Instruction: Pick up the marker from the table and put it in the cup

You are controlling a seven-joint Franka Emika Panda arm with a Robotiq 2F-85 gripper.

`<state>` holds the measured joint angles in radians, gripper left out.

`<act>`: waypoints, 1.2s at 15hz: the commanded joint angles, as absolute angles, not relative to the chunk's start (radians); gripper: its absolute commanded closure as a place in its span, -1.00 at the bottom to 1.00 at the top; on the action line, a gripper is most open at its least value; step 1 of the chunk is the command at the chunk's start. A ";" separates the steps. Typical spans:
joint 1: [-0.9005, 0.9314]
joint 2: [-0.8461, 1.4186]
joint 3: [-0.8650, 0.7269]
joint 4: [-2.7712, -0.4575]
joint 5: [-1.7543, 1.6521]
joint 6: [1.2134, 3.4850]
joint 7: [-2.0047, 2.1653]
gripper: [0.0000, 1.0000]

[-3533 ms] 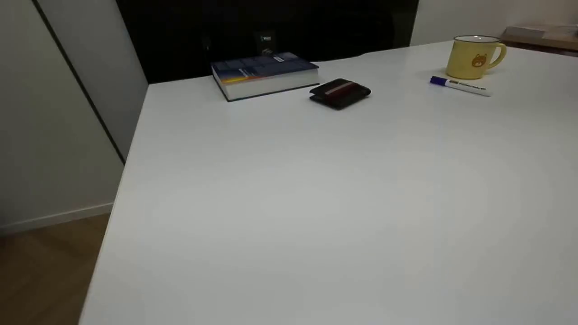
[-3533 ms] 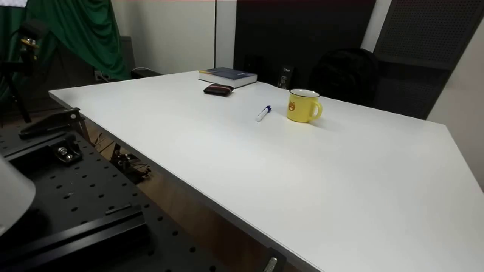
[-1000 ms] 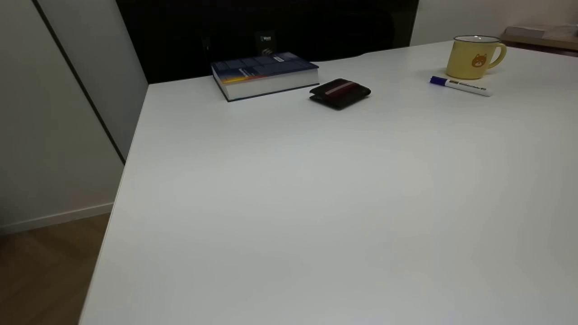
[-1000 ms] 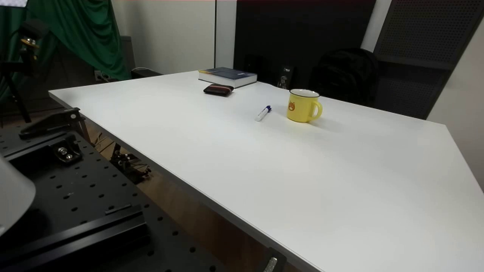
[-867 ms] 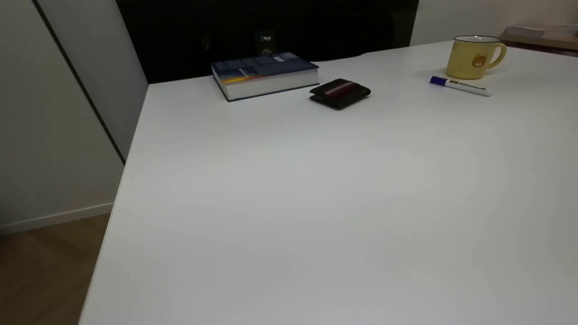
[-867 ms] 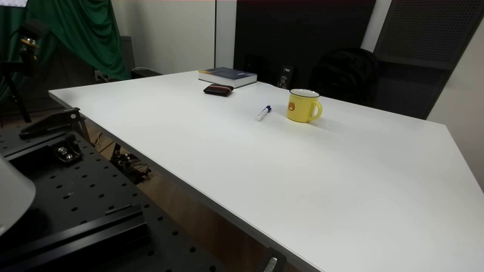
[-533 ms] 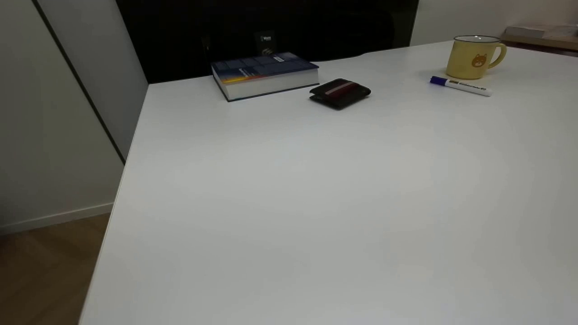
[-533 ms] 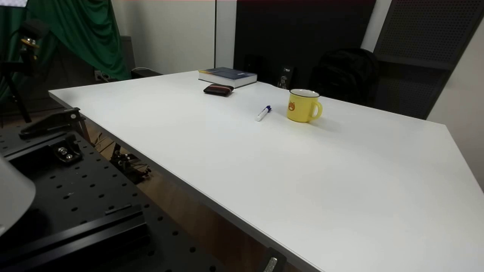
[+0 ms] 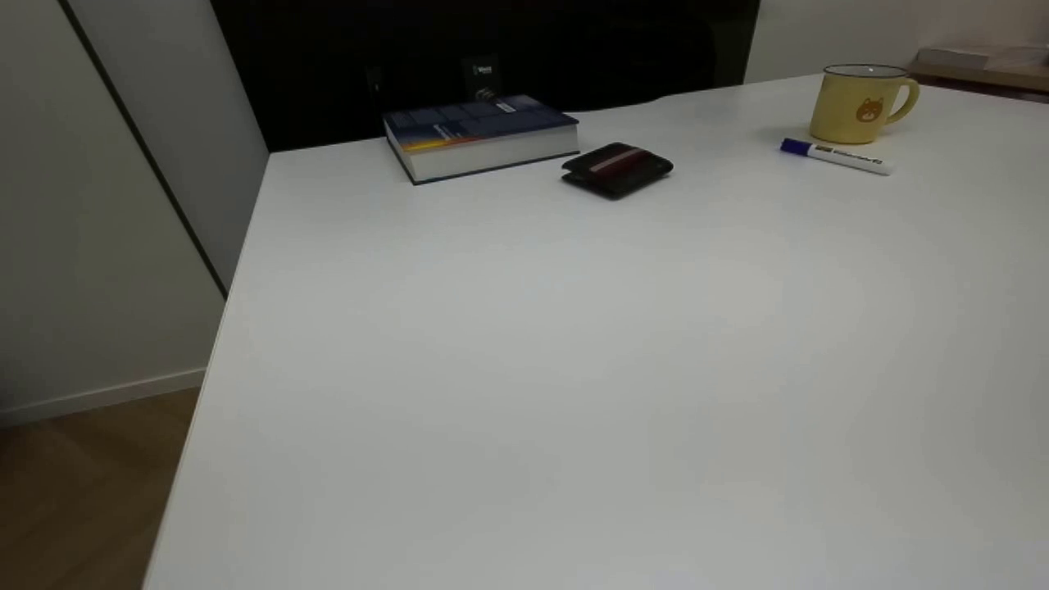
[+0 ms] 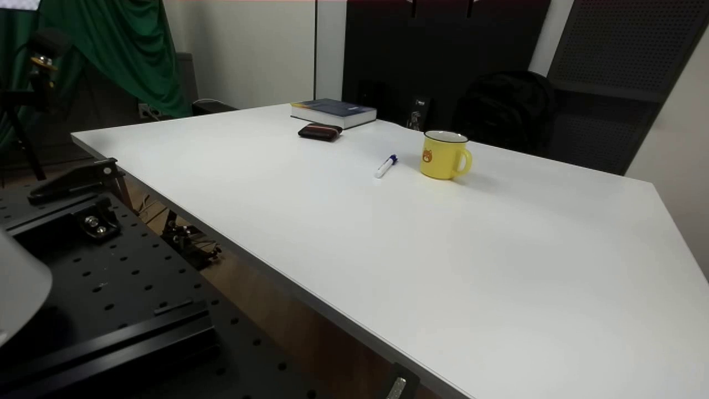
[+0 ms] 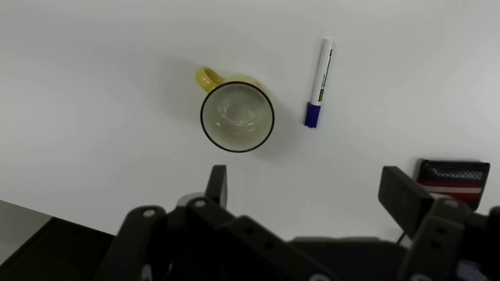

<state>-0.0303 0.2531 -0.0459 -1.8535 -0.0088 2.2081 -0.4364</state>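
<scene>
On the bench [image 9: 524,369], in an exterior view: one book [image 9: 483,138], far left; one wallet [image 9: 617,170] to its right; one upright cup [image 9: 852,106], far right; one marker [image 9: 836,156] lying flat beside the cup, on its near side, apart from it. The claw [image 11: 302,183] hangs above the bench, pointing down, its two fingers [image 11: 404,199] spread wide.

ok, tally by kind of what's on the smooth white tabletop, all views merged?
Round yellow mug with dark rim: 1
Slim white marker with blue cap: 1
Flat dark wallet with red stripe: 1
Thick rectangular blue book: 1
Total: 4
</scene>
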 commanded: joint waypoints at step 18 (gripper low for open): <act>0.004 0.463 0.009 -1.754 -0.006 2.176 -0.135 -1.00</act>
